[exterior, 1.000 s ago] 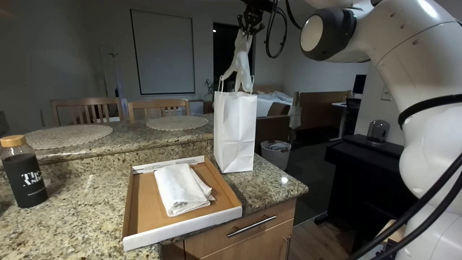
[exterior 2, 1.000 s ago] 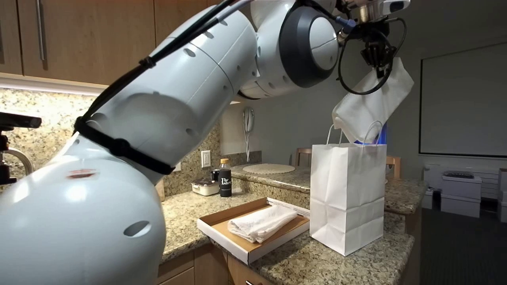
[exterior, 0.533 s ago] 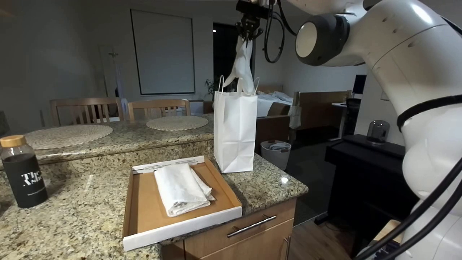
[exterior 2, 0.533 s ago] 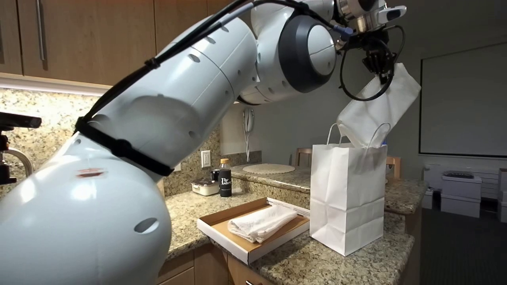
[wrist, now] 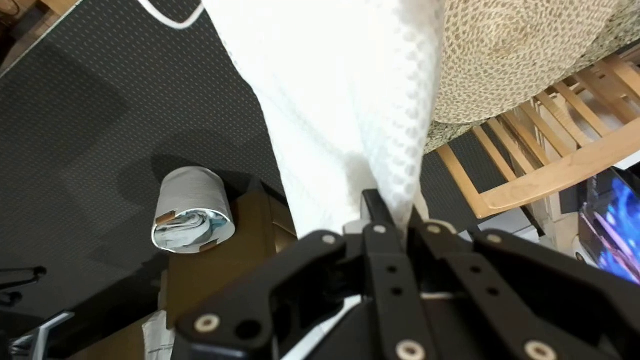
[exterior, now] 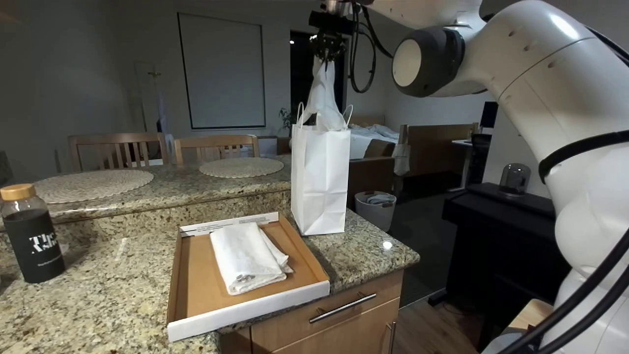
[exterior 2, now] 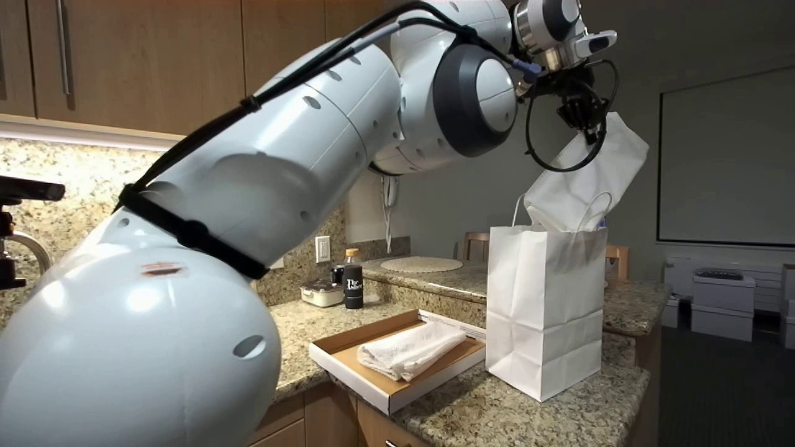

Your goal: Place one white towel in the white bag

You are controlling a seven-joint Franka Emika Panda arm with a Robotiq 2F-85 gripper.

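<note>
A white towel (exterior: 323, 93) hangs from my gripper (exterior: 325, 60), whose fingers are shut on its upper part. The towel (exterior 2: 593, 171) and gripper (exterior 2: 590, 135) also show in an exterior view, above the white bag (exterior 2: 543, 304). The white bag (exterior: 322, 182) stands upright with its handles raised. The towel's lower end reaches the bag's mouth between the handles; its lowest edge is hidden by the rim. In the wrist view the towel (wrist: 340, 100) is pinched between the fingertips (wrist: 392, 210). Another white towel (exterior: 248, 258) lies folded on the cardboard tray (exterior: 255, 313).
The tray (exterior 2: 354, 380) lies beside the bag on the granite counter (exterior 2: 484, 416). A dark bottle (exterior: 34, 246) stands at the far side. Woven placemats (exterior: 241, 167) lie on the raised ledge. The bag stands near the counter's end. Chairs (exterior: 216, 142) stand behind the ledge.
My gripper has come down with the towel, and the towel's lower end has dropped to the bag's mouth. The bag's handle has shifted slightly outward. The tray and folded towel have not moved.
</note>
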